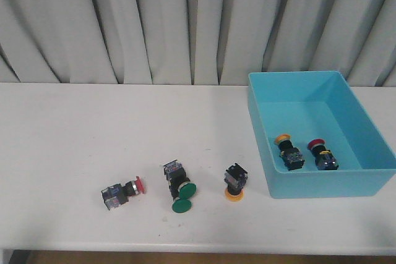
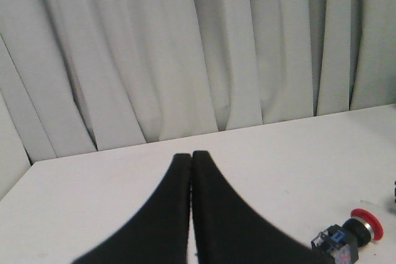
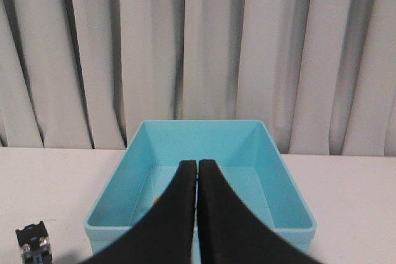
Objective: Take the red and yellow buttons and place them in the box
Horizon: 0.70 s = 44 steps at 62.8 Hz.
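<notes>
The turquoise box (image 1: 322,183) stands on the right of the table. Inside it lie a yellow button (image 1: 287,148) and a red button (image 1: 321,153), side by side near the front wall. Another yellow-capped switch (image 1: 235,184) lies on the table just left of the box. Neither gripper shows in the front view. My left gripper (image 2: 190,156) is shut and empty above bare table. My right gripper (image 3: 197,164) is also shut and empty; it faces the box (image 3: 204,140) and hides most of the floor.
A green-capped switch (image 1: 179,191) and a small dark red-capped switch (image 1: 124,191) lie on the table left of centre; the red-capped switch (image 2: 349,237) shows in the left wrist view. A black switch body (image 3: 32,243) sits beside the box. Curtains hang behind the table.
</notes>
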Available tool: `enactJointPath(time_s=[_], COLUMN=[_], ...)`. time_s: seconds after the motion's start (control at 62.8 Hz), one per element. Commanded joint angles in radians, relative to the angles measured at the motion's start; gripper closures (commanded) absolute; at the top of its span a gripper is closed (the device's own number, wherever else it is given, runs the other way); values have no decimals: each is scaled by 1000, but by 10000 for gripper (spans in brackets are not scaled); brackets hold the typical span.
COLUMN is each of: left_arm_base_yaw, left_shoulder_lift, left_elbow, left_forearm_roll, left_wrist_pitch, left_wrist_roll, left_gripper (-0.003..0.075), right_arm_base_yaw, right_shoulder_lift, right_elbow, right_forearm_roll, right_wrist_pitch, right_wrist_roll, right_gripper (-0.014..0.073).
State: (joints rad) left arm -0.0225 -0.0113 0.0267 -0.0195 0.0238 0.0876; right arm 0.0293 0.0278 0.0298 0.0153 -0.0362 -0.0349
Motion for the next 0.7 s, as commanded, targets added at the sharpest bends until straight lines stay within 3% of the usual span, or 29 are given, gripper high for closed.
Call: enactJointPath(time_s=[0.0,0.685], left_arm_base_yaw=[3,3], left_shoulder_lift=[-14,-14], left_elbow=[48,48], left_forearm_roll=[-5,-5], left_wrist_pitch=[-81,-81], left_wrist_roll=[-9,-9], left_gripper=[727,727], right_arm_base_yaw=[-7,-7], right_shoulder_lift=[-19,-47], right_elbow=[7,7], right_forearm_roll=[-23,-42], right_wrist_pitch=[-51,-25], right_wrist_roll=[0,-1], right_gripper=[596,596])
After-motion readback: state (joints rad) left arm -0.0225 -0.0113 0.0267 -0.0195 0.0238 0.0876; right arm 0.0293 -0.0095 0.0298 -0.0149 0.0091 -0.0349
